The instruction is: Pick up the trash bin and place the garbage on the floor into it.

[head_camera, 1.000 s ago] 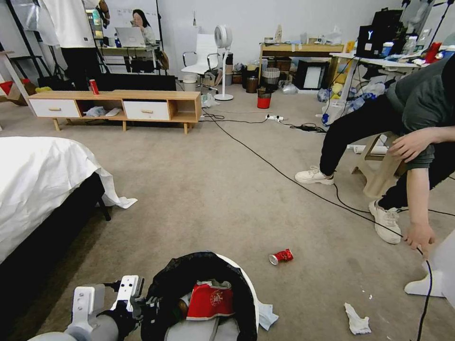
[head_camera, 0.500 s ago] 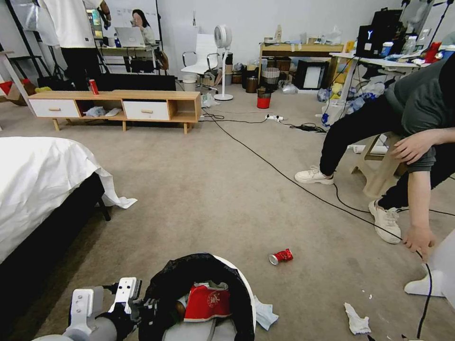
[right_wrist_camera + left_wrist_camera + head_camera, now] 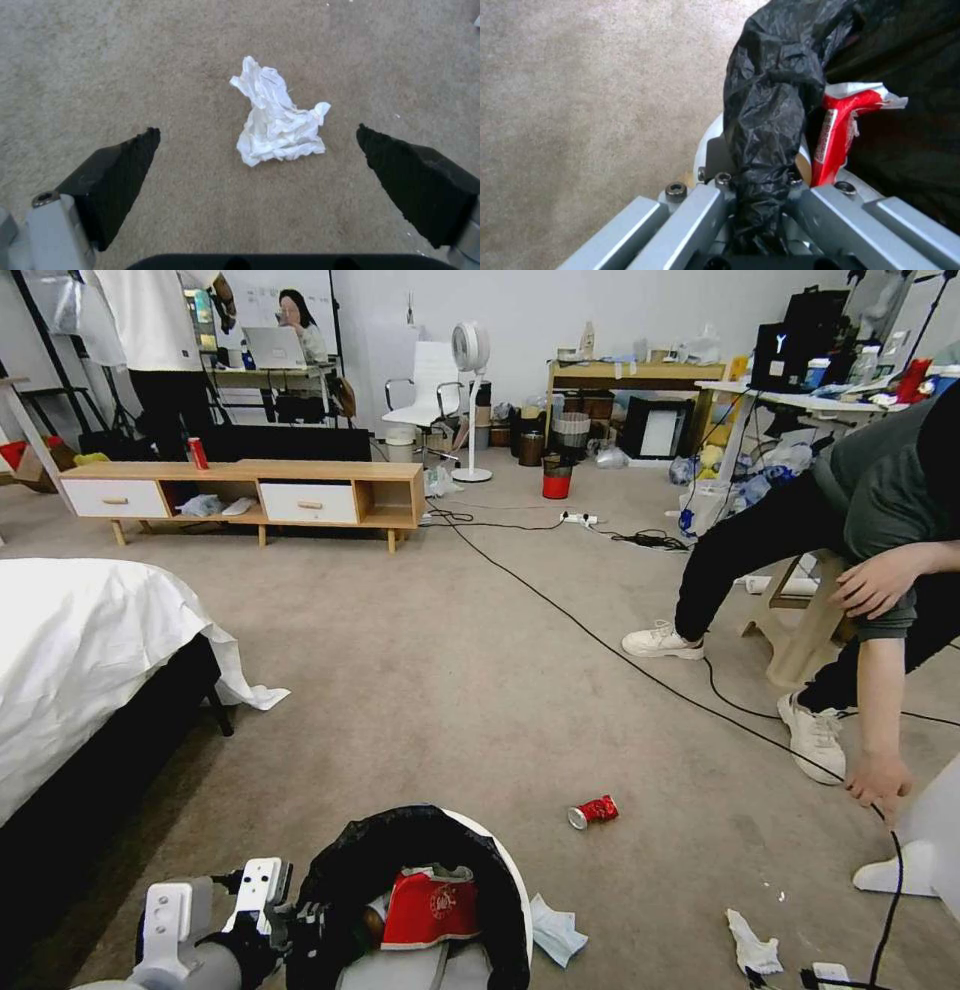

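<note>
The trash bin [image 3: 508,870], white with a black bag over its rim, hangs low in front of me in the head view. A red snack packet [image 3: 430,906] lies inside it. My left gripper [image 3: 292,922] is shut on the bin's near-left rim. In the left wrist view the left gripper [image 3: 760,187] pinches the bunched black bag [image 3: 770,97], with the red packet [image 3: 837,127] just past it. On the floor [image 3: 450,670] lie a crushed red can [image 3: 592,812] and two crumpled white tissues [image 3: 752,945] [image 3: 556,930]. My right gripper [image 3: 256,130] is open above a white tissue [image 3: 277,123].
A bed with a white sheet [image 3: 90,650] stands at the left. A black cable [image 3: 600,645] crosses the carpet to a seated person's hand [image 3: 880,782] at the right, by their shoes [image 3: 815,735]. A low wooden cabinet [image 3: 240,490] stands far behind.
The bin and my left gripper have slid slightly down and left in the head view, baring more of the tissue beside it. The person's hand has shifted along the cable.
</note>
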